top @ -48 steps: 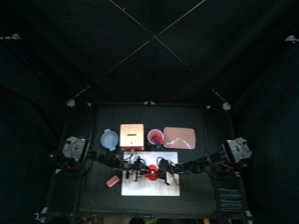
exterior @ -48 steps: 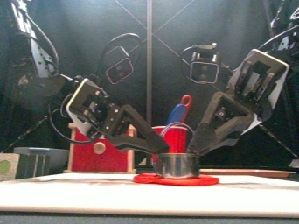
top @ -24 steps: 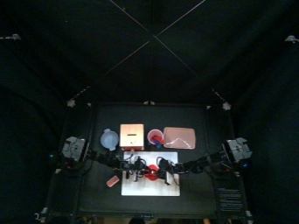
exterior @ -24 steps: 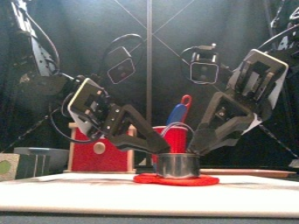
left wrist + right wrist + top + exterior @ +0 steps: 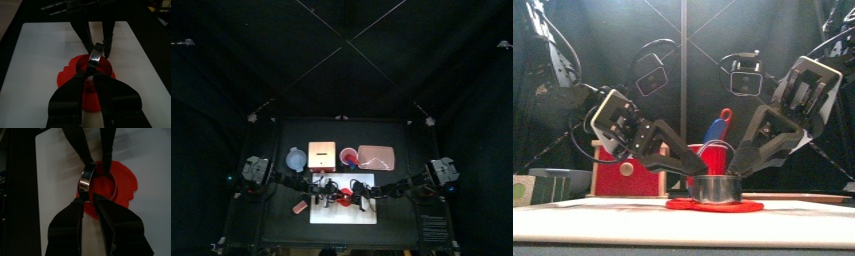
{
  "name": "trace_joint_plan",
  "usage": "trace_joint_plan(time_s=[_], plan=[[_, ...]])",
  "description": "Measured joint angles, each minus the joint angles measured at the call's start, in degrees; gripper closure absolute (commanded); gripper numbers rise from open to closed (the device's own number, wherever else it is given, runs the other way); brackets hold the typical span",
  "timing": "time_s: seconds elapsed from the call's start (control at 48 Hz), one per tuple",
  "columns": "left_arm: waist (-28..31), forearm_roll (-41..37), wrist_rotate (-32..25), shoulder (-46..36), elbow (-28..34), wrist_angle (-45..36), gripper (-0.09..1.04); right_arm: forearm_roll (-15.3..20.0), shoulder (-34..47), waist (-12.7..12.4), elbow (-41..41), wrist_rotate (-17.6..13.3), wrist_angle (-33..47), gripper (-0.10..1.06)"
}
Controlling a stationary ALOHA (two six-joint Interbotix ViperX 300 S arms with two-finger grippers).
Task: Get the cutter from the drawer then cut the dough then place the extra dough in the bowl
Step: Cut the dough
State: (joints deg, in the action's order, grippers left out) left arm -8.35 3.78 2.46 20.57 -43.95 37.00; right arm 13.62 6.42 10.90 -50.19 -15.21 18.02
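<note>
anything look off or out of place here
The left end effector and right end effector pinch the cutter, upright in the red dough on the white board. One oddity: a small pink piece lies off the board, on the table by its left edge, unidentifiable.

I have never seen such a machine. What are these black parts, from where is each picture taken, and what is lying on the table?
It is a robot with two black arms at a small table. One picture looks down from high above, one looks level from the table's front edge, and two come from cameras on the wrists. On the white cutting board lies a flat red dough, and a round metal cutter stands on it. The left gripper and the right gripper are both closed on the cutter, one from each side. Behind the board stand a blue-grey bowl, a wooden box, a red cup and a pink tray.
</note>
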Motion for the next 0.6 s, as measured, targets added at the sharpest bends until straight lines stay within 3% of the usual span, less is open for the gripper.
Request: trace_joint_plan(time_s=[0.604], plan=[[0.09,0.00,0.00,0.00,0.35,-2.02,0.35,0.09,0.00,-0.18,0.09,0.00,-0.18,0.39]])
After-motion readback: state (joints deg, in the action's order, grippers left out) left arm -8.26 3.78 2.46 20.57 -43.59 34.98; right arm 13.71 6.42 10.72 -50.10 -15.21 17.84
